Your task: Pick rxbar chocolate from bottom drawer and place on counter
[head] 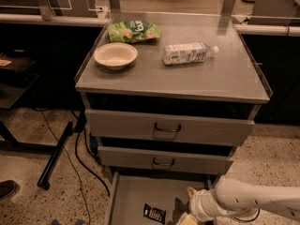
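Single elevated view, angled down onto the counter [225, 74] and drawer fronts [126, 125], fairly near; gripper [186, 209] at lower edge, over the bottom drawer [131, 196].

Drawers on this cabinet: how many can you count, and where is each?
3. The top drawer and middle drawer are stacked under the counter; the bottom drawer is pulled out near the floor, with the gripper over its right side.

The rxbar chocolate [154, 213] lies in the bottom drawer [129, 196], claw [187, 206] just right of it; bowl [115, 55], bag [133, 31], bottle [187, 53] on the counter [220, 78].
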`<action>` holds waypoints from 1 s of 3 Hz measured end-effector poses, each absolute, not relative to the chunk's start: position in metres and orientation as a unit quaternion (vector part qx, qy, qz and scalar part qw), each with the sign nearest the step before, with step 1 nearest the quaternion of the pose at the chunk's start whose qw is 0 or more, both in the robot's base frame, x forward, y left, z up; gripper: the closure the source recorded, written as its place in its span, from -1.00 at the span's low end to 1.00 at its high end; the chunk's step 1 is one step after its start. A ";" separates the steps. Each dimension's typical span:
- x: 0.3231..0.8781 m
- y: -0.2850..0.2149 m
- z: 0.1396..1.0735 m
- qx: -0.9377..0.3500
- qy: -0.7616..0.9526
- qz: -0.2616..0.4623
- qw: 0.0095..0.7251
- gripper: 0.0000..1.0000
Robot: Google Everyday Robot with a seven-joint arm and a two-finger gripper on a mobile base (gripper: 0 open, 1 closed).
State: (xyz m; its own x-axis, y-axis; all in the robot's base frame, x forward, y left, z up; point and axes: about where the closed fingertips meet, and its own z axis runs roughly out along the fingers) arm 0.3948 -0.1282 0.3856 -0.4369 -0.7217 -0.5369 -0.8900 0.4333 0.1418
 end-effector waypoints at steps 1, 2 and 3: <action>0.399 -0.123 0.366 -0.479 0.822 0.225 0.208 -1.00; 0.418 -0.122 0.330 -0.453 0.828 0.245 0.223 -1.00; 0.428 -0.124 0.313 -0.435 0.834 0.250 0.229 -1.00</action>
